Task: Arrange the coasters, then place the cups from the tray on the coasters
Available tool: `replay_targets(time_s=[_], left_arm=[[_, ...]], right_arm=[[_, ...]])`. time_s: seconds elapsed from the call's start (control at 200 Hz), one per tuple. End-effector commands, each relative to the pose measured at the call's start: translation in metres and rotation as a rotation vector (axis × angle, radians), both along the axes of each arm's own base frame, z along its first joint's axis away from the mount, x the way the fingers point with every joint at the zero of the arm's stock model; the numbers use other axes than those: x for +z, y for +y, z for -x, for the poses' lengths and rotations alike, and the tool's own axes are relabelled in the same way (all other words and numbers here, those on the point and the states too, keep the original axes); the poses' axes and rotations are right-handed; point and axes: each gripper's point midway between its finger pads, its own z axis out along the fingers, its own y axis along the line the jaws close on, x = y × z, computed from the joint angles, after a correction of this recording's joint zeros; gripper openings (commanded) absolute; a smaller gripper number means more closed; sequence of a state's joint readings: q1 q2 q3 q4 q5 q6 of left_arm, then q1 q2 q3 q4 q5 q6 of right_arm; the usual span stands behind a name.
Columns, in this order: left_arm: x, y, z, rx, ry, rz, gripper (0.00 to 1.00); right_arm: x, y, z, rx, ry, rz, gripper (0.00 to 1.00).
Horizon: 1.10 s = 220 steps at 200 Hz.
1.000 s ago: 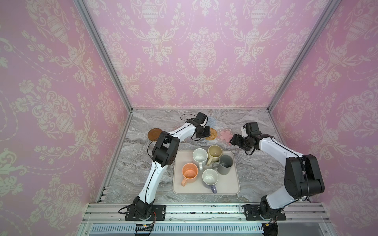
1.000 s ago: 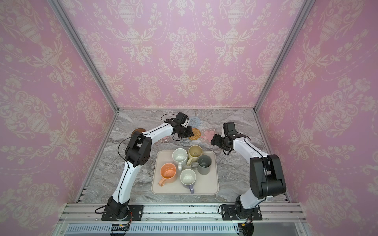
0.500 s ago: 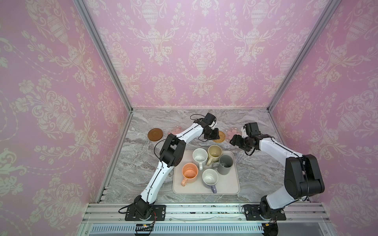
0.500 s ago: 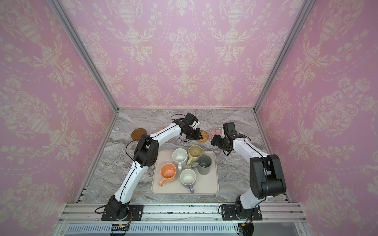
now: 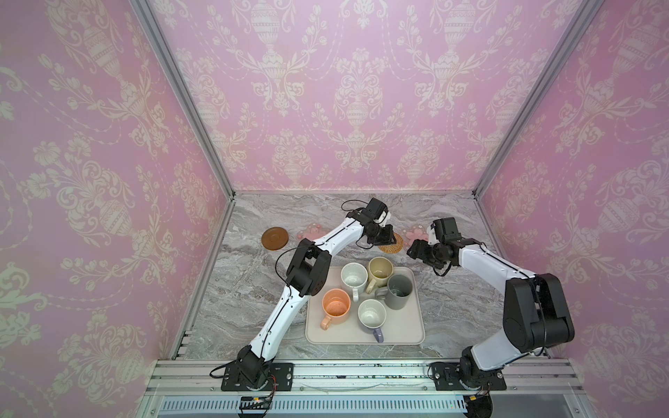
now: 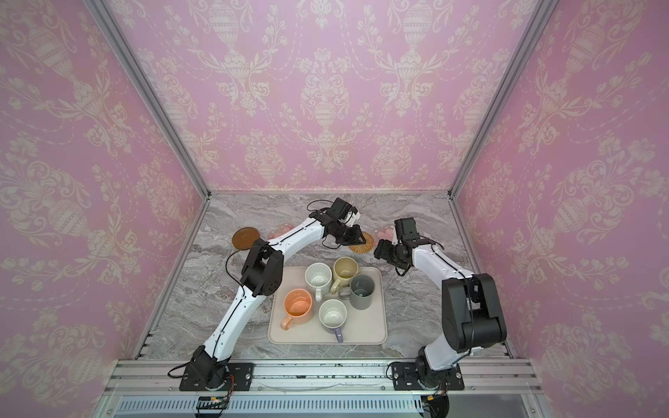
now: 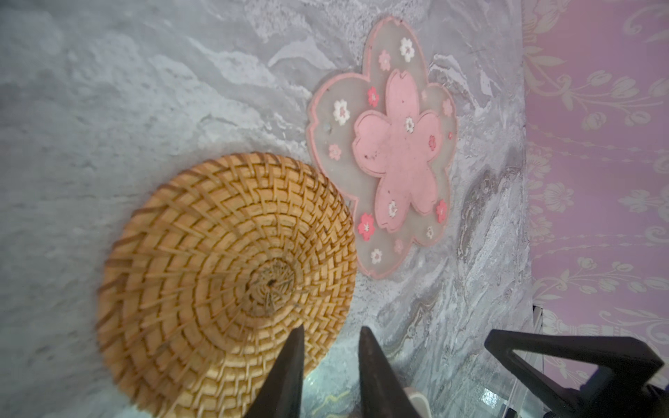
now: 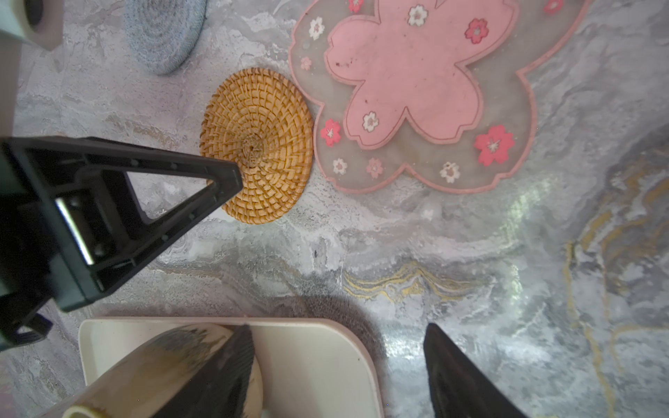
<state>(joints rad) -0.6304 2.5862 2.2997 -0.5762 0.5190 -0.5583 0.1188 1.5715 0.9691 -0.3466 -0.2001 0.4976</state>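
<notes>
Overhead, a grey marble-patterned table (image 5: 253, 289) is sitting inside pink wallpapered walls (image 5: 108, 144). The left gripper (image 5: 388, 237) is hovering over the round woven rattan coaster (image 5: 394, 247) at the far middle of the table. Seen from its wrist camera, its two dark fingertips (image 7: 293, 362) are standing a narrow gap apart with the rattan's rim lying in that gap; whether they are pinching it cannot be told. The rattan is lying right against a petal of a pink flower coaster (image 7: 391, 152), touching it or slightly overlapping. The right gripper (image 8: 336, 362) is waiting wide open and empty above a far corner of the cream tray (image 5: 409, 334).

All five cups are sitting on the tray: orange mug (image 5: 336, 305), speckled white mug (image 5: 353, 277), beige-yellow mug (image 5: 380, 269), dark grey mug (image 5: 398, 289) and lavender mug (image 5: 372, 314). A dark brown coaster (image 5: 275, 237) and a second pink flower coaster (image 5: 309, 229) are lying further left. A blue crocheted coaster (image 8: 164, 32) is showing in the right wrist view, near the rattan.

The step in hand appears to be placing the rattan. Doing it well likely means leaving a clear gap from the pink petals, letting the mat lie flat, opening the jaws fully, then lifting straight up so the weave is not snagging, while keeping clear of the nearby right gripper
</notes>
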Motion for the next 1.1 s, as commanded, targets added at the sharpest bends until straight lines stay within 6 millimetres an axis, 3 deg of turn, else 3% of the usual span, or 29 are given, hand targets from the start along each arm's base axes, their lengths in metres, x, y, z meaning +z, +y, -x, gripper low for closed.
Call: replay_targets(time_s=[0.0,0.155,0.305,0.415,0.811,1.096], left_arm=[[0.068,0.000,-0.010,-0.003,-0.097,0.086,0.29],[0.090,0.015,-0.016,0.012,-0.143,0.067,0.30],[0.096,0.036,-0.022,0.047,-0.165,0.011,0.31],[0.090,0.051,-0.025,0.070,-0.164,-0.050,0.31],[0.066,0.074,-0.031,0.130,-0.162,-0.179,0.30],[0.057,0.104,-0.065,0.239,-0.193,-0.216,0.30]], right_arm=[[0.003,-0.006,0.003,-0.015,-0.010,0.017,0.75],[0.004,-0.010,0.006,-0.018,-0.011,0.027,0.75],[0.006,-0.012,0.006,-0.023,-0.019,0.029,0.75],[0.008,-0.015,0.005,-0.029,-0.027,0.036,0.75],[0.015,-0.026,0.007,-0.052,-0.042,0.042,0.74],[0.018,-0.031,0.010,-0.065,-0.051,0.042,0.72]])
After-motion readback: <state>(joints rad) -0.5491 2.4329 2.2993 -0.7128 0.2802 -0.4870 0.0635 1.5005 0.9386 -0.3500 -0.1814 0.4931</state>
